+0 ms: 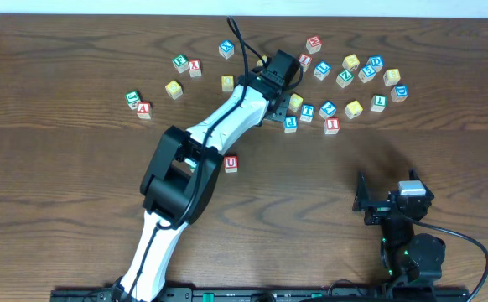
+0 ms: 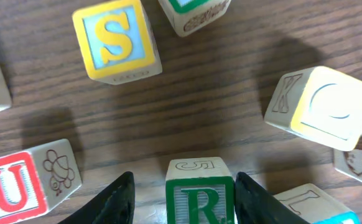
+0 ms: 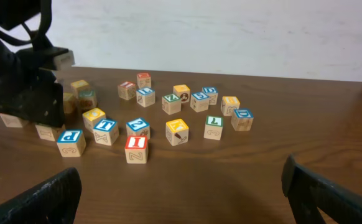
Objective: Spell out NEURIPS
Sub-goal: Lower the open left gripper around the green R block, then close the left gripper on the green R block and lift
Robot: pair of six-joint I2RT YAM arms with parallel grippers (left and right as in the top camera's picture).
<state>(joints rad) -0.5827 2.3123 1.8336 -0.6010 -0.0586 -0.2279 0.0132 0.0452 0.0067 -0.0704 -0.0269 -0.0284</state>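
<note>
The left gripper (image 2: pixel 185 186) stands about half open and straddles the green R cube (image 2: pixel 199 200). The finger on the right of the left wrist view (image 2: pixel 255 202) lies against or just beside the cube's side. A strip of bare wood shows between the other finger (image 2: pixel 116 202) and the cube, so the cube is bracketed, not clamped. The cube sits upright on the table (image 2: pixel 218 106). Beyond it lie the yellow-framed S cube (image 2: pixel 114 40) and, to the right, a yellow-faced C cube (image 2: pixel 333 102) with a K on its side. The right gripper (image 3: pixel 181 177) is spread fully wide, holds nothing and hovers over bare table, well apart from the cubes. Ahead of it, the red I cube (image 3: pixel 136 149) and the blue P cube (image 3: pixel 71 142) mark the near edge of the scatter. The red U cube (image 1: pixel 231 164) lies alone just beside the left arm (image 1: pixel 227 117), apart from the scatter. The table is dark brown wood with fine straight grain. A plain pale wall (image 3: pixel 231 31) rises beyond its far edge. The cubes are light wood with softened corners, coloured frames and letters, and line engravings on some faces.
</note>
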